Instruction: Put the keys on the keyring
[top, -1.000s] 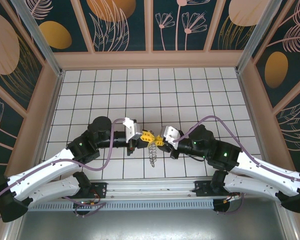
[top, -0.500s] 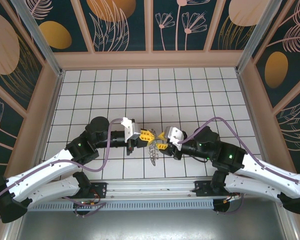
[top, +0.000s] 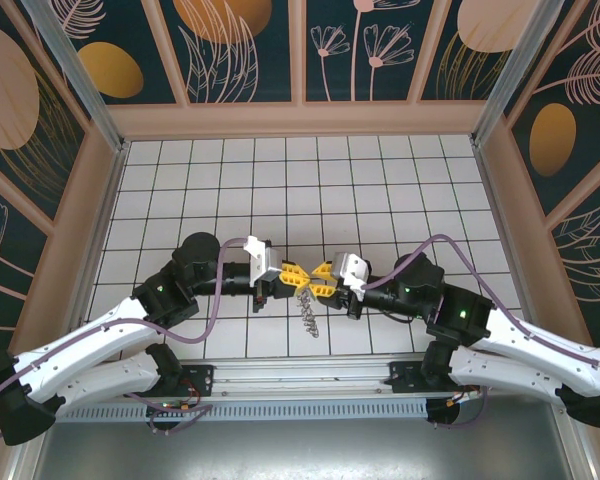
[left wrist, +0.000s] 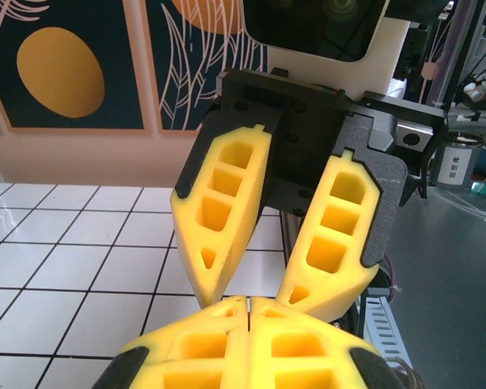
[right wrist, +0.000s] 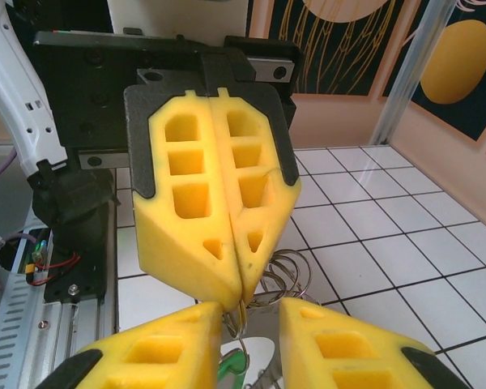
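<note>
My left gripper [top: 288, 275] is shut on the thin wire of the keyring [right wrist: 285, 271], which shows as looped metal coils just under its yellow fingertips. My right gripper [top: 320, 279] faces it tip to tip and is open, its fingers [right wrist: 352, 348] spread either side of the ring and the green-headed key [right wrist: 231, 371]. A silvery key blade [right wrist: 263, 365] lies beside the green one. In the top view the bunch of keys [top: 306, 308] hangs below the two grippers. In the left wrist view my shut left gripper [left wrist: 249, 301] meets the right gripper's spread fingers [left wrist: 227, 211].
White tiled floor [top: 380, 190] stretches behind the grippers to the patterned walls [top: 300, 50]. The metal rail with the arm bases [top: 300, 385] runs along the near edge, close below the hanging keys.
The two grippers have drawn level and tip to tip. The hanging bunch swung and now sits shorter beneath them. The right arm's elbow shifted slightly right.
</note>
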Robot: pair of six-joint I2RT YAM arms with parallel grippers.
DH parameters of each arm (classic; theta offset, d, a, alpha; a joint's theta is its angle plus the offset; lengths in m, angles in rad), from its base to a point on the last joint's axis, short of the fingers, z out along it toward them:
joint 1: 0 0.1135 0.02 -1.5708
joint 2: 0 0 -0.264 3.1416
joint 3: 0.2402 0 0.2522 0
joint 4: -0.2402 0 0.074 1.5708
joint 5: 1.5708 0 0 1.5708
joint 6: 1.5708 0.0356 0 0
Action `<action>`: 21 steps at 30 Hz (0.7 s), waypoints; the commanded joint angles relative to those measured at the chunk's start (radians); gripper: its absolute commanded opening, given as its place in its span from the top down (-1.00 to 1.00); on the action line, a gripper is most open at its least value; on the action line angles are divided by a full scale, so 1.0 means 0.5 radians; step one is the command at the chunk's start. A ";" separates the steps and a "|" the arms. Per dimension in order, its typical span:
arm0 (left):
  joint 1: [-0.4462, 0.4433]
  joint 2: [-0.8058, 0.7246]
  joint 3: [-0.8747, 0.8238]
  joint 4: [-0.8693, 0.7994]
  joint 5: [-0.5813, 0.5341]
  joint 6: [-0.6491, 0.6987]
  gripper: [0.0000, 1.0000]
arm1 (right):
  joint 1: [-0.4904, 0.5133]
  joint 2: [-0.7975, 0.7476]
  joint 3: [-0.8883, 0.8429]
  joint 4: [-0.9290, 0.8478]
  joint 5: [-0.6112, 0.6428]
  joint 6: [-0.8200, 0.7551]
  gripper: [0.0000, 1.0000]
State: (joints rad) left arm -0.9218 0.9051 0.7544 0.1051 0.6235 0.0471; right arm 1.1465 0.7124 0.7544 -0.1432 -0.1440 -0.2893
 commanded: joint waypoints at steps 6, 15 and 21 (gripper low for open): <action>-0.010 -0.015 0.004 0.130 0.103 -0.034 1.00 | 0.013 0.009 -0.049 0.099 -0.047 -0.025 0.49; -0.010 -0.040 -0.002 0.203 0.139 -0.090 1.00 | 0.011 -0.062 -0.119 0.145 -0.108 -0.004 0.40; -0.009 -0.046 0.001 0.277 0.172 -0.133 1.00 | 0.011 -0.106 -0.119 0.161 -0.141 -0.022 0.41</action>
State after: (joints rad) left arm -0.9222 0.9028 0.7509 0.1486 0.6758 0.0078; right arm 1.1465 0.6830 0.7029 -0.1074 -0.1879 -0.2893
